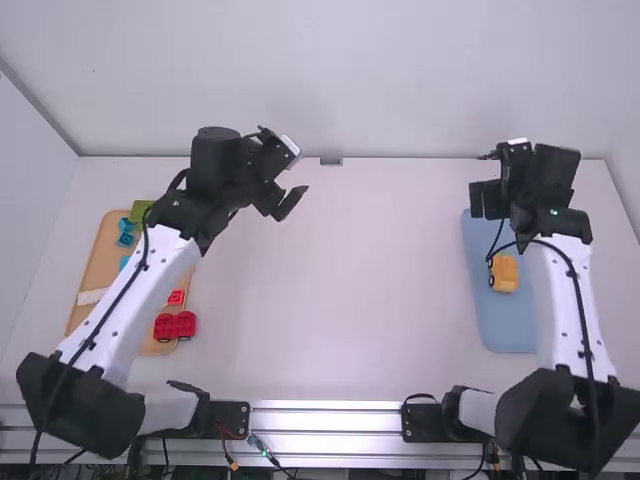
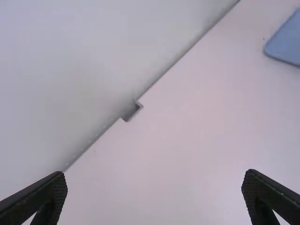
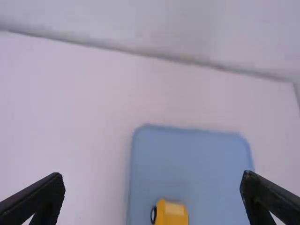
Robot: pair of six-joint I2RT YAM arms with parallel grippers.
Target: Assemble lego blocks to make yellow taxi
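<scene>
My left gripper [image 1: 285,198] is held above the table left of the middle, beyond the wooden tray; in its wrist view the left gripper [image 2: 154,197] stands open with nothing between its fingers. On the right, my right gripper [image 1: 490,199] is over the far end of the blue tray [image 1: 500,325]. The right gripper [image 3: 152,197] is open and empty in its wrist view. A yellow block vehicle with black wheels [image 1: 505,273] rests on the blue tray, partly beside the right arm; its yellow body [image 3: 171,214] appears low in the right wrist view.
At the left, a wooden tray [image 1: 93,272] partly under the left arm holds red blocks [image 1: 175,326], a green block [image 1: 140,210] and blue pieces [image 1: 126,231]. White walls stand along the table's far edge.
</scene>
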